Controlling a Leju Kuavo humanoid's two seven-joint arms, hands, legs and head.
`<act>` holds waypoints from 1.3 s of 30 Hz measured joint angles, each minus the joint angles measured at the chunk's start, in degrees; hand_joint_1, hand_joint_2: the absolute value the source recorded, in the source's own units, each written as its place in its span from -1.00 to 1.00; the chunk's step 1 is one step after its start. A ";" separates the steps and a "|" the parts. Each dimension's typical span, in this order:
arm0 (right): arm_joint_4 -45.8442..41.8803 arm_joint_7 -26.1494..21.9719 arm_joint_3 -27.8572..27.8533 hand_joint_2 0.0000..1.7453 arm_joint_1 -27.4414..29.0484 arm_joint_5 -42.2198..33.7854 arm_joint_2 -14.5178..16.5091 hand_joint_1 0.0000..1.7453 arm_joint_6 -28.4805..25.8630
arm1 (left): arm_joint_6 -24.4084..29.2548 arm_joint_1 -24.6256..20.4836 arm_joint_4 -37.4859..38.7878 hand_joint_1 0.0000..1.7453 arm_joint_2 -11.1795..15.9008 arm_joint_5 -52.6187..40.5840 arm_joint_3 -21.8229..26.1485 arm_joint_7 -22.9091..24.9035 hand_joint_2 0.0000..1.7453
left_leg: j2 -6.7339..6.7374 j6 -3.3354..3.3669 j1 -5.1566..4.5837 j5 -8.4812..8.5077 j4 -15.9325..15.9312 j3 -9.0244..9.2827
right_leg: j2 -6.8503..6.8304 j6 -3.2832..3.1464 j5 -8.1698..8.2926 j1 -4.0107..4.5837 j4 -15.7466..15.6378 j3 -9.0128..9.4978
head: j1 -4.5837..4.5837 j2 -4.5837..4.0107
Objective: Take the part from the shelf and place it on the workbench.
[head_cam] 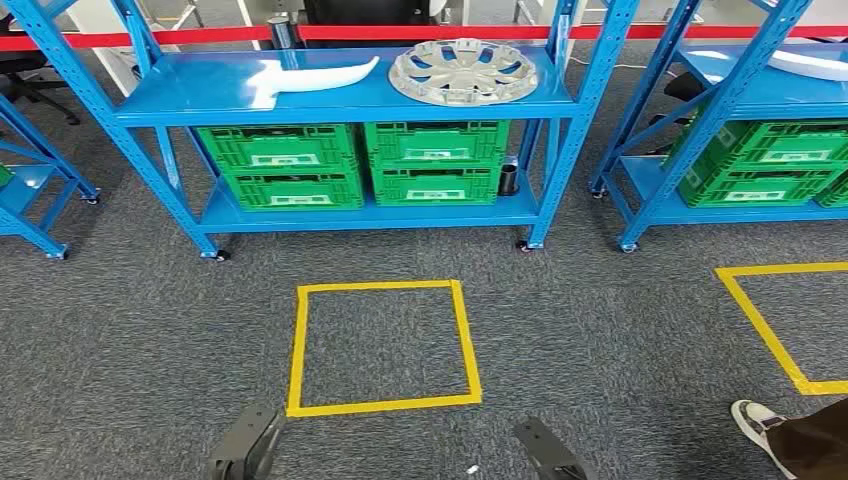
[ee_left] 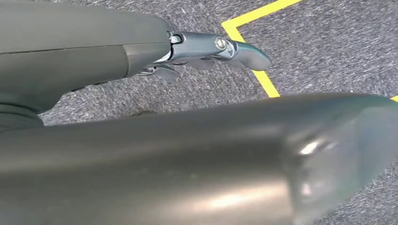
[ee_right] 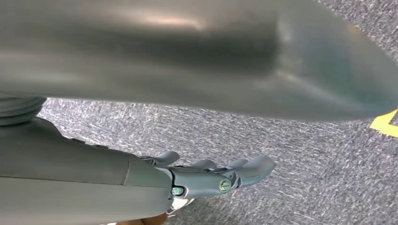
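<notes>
Both robot hands, left (head_cam: pixel 247 447) and right (head_cam: pixel 545 452), hang empty, fingers apart; reaching the far shelf (head_cam: pixel 330 97), either could knock the hubcap (head_cam: pixel 463 72) off.

No text, brand or number can be read. The green crates (head_cam: pixel 290 160) on the shelf (head_cam: pixel 350 100) each carry a white label (head_cam: pixel 284 159) on the front (print too small to make out). The crates (head_cam: pixel 770 175) on the shelf to the right bear the same kind of white labels, equally unreadable. The only floor marks are yellow tape squares (head_cam: pixel 380 345) on the grey carpet, plain lines with no lettering.
</notes>
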 joint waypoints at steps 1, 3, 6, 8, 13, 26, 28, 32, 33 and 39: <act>0.00 0.00 0.00 -1.00 0.00 0.00 0.00 -1.00 0.01 | 0.00 -0.04 0.00 -1.00 0.00 0.00 0.00 0.00 -1.00 | 0.00 0.08 -0.03 -0.03 0.02 -0.01 | 0.00 0.06 0.01 -0.03 -0.02 0.01 | 0.00 0.00; 0.00 -0.05 0.00 -1.00 -0.01 -0.01 0.00 -1.00 0.04 | 0.02 -0.13 -0.01 -1.00 -0.01 0.02 0.00 -0.01 -1.00 | 0.00 0.32 -0.12 -0.05 -0.02 -0.01 | 0.00 0.29 0.04 -0.11 -0.19 0.09 | -0.01 0.01; 0.00 -0.26 0.00 -1.00 -0.07 0.10 -0.04 -1.00 0.13 | 0.27 -0.19 -0.18 -1.00 -0.16 0.22 0.00 -0.04 -1.00 | 0.12 1.16 0.37 0.34 -1.04 0.54 | -0.09 0.79 -0.98 -0.05 1.25 -0.38 | 0.02 0.01; 0.00 -0.36 0.00 -1.00 -0.09 0.29 -0.09 -1.00 0.15 | 0.47 -0.19 -0.24 -1.00 -0.31 0.46 0.00 -0.15 -1.00 | 0.27 1.56 0.54 0.42 -1.40 0.83 | -0.15 0.97 -4.07 -0.02 7.14 -3.24 | 0.09 0.01; 0.00 -0.02 0.00 -1.00 -0.06 0.94 -0.21 -1.00 0.22 | 0.69 0.42 -0.20 -1.00 -0.49 1.41 0.00 -0.73 -1.00 | 0.31 1.02 0.82 -0.32 -0.90 1.17 | -0.21 1.37 -3.63 -0.30 12.35 -6.79 | 0.12 0.00; -0.15 0.06 0.00 -1.00 -0.17 1.47 -0.26 -1.00 0.17 | 0.90 0.97 -0.24 -1.00 -0.39 2.28 0.00 -1.91 -1.00 | 0.09 -2.68 1.16 -7.76 16.12 -7.10 | -0.13 -2.47 -1.19 -0.11 1.47 -0.27 | -0.15 0.01; -0.16 0.07 0.00 -1.00 -0.13 1.50 -0.26 -1.00 0.17 | 0.90 1.16 -0.24 -1.00 -0.37 2.31 0.00 -1.94 -1.00 | 0.08 -2.31 1.12 -4.48 13.81 -6.94 | 0.05 -2.43 -1.73 0.01 1.49 0.47 | -0.15 0.01; -0.17 0.05 0.00 -1.00 -0.17 1.52 -0.24 -1.00 0.17 | 0.90 1.18 -0.20 -1.00 -0.13 2.34 0.01 -2.13 -1.00 | 0.03 -1.04 0.51 1.20 1.72 -1.88 | 0.25 -1.55 -2.80 0.20 1.37 1.64 | -0.18 0.00; -0.17 0.04 0.00 -1.00 -0.16 1.51 -0.21 -1.00 0.17 | 0.90 1.21 -0.19 -1.00 -0.08 2.34 0.01 -2.19 -1.00 | 0.00 -0.87 0.35 0.80 1.26 -1.65 | 0.26 -1.21 -2.88 0.19 1.23 1.67 | -0.18 0.00; -0.26 -0.32 0.00 -1.00 -0.09 1.34 -0.15 -1.00 -0.13 | 0.96 1.30 -0.27 -1.00 -0.12 2.36 0.02 -2.45 -1.00 | 0.15 0.86 0.79 0.39 -0.44 -0.10 | -0.08 0.20 -7.11 0.20 9.72 -2.42 | -0.05 0.01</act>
